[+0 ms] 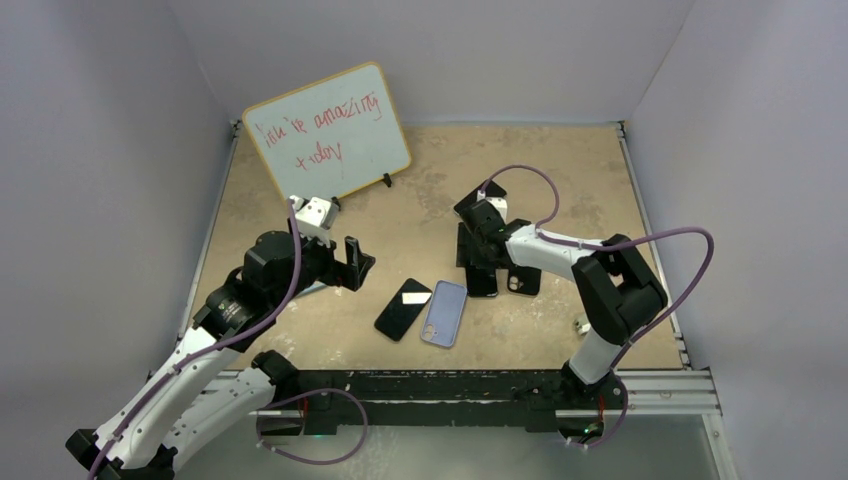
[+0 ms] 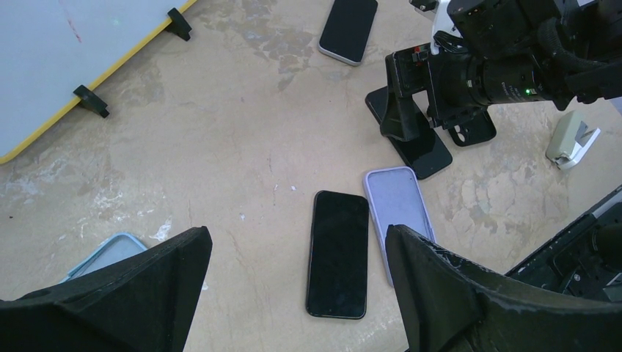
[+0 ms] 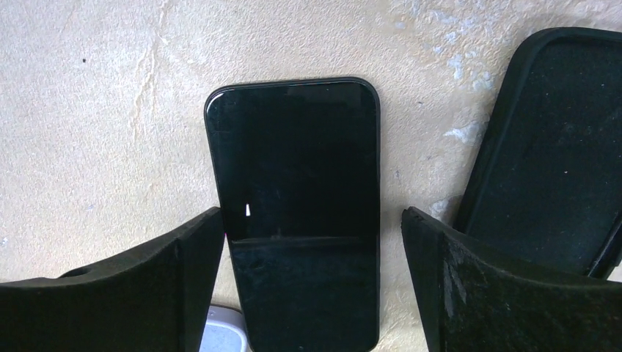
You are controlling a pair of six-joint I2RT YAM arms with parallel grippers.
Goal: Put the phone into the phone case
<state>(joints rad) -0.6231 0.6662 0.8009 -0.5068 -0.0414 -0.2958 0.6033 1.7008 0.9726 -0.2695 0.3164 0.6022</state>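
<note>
Two right fingers stand spread, straddling the black phone lying flat on the worktop, the black case just beside it. Grasping looks to be the step in hand: next, lower, pinch the phone's long edges, carry it over the case. The left fingers hang open, empty.

- Desk: flat, beige, mottled stone-look desk top. Pale worn patches and fine cracks show in the wrist views.
- Walls: plain pale lilac-grey wall panels enclose the desk on the left, back and right.
- Frame: silver aluminium rail along the near edge, thin metal strip down the right side.
- Light: even, diffuse; shadows soft.
</note>
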